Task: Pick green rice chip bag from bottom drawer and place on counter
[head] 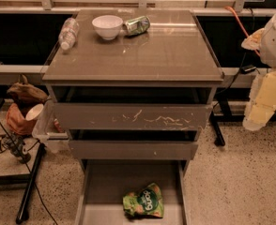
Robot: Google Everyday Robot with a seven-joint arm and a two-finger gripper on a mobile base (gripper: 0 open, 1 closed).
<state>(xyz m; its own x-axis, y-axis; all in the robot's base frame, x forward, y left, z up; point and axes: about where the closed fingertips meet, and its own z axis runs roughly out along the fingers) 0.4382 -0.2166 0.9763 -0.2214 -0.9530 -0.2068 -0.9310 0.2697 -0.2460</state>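
The green rice chip bag (144, 201) lies crinkled on the floor of the open bottom drawer (105, 184), right of its middle and toward the front. The counter (147, 50) is the glossy grey-brown top of the cabinet. My arm hangs at the right edge of the view. My gripper (255, 118) is at its pale lower end, to the right of the cabinet higher than the top drawer front. It is well above and to the right of the bag and holds nothing that I can see.
On the back of the counter stand a white bowl (107, 26), a crushed green can (137, 25) and a plastic bottle (68, 33) lying at the left edge. The two upper drawers are slightly open. A clear bin (46, 125) and cables sit left of the cabinet.
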